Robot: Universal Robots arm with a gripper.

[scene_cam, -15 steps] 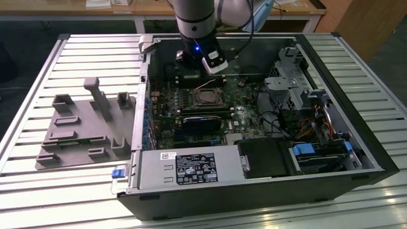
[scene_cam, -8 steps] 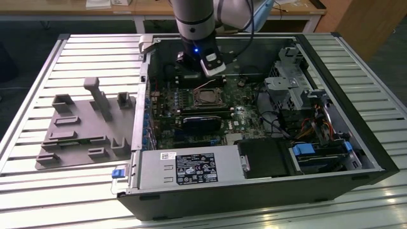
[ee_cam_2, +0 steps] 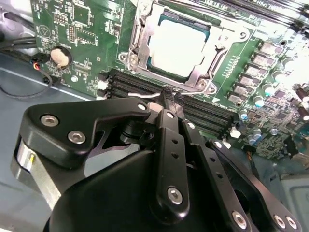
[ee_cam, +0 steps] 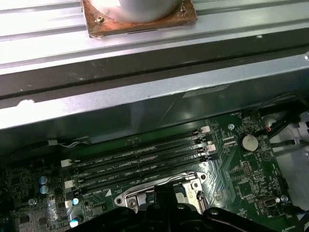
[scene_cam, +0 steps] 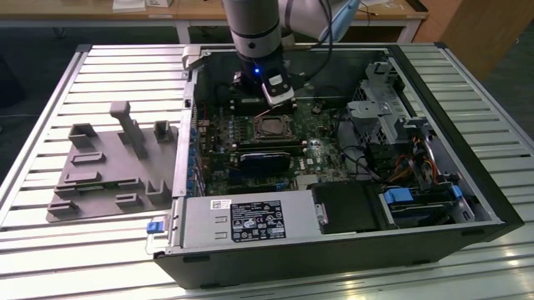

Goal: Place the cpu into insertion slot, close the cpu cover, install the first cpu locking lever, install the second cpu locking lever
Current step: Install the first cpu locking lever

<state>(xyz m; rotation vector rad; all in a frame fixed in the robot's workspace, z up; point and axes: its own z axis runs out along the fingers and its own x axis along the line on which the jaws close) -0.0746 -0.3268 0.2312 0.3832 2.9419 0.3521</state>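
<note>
Gripper [ee_cam_2: 170, 99] is down inside the case [scene_cam: 467, 187] at the socket edge. Its fingers are clenched together, and from the second wrist view they look pressed on the end of a thin wire lever [ee_cam_2: 153, 95] just beside the memory slots [ee_cam_2: 126, 83]. The cpu [ee_cam_2: 177, 42] sits flat in the socket with its pale top showing through the window of the cover [ee_cam_2: 224, 36]. The cover lies down over it, so placing and closing look done and the work is at a lever. I can't tell whether this lever is hooked under its tab, or where the other lever stands.

Main risk, judged: the wire is thin, round and springy, pushed only by the fingertips, so it could slip out and snap back up, leaving the cover unclamped. If the push goes straight down rather than down and sideways, the lever probably misses its catch and pops free on release. The fingertips are very close to the memory slots and the board [ee_cam_2: 87, 29], so overshoot could scrape the slot latches or small parts nearby. Uneven force with only one lever loaded might tilt the cover and press the cpu crooked onto its contacts. Contact is also hard to judge, because in the first wrist view the gripper body hides most of the socket.
</note>
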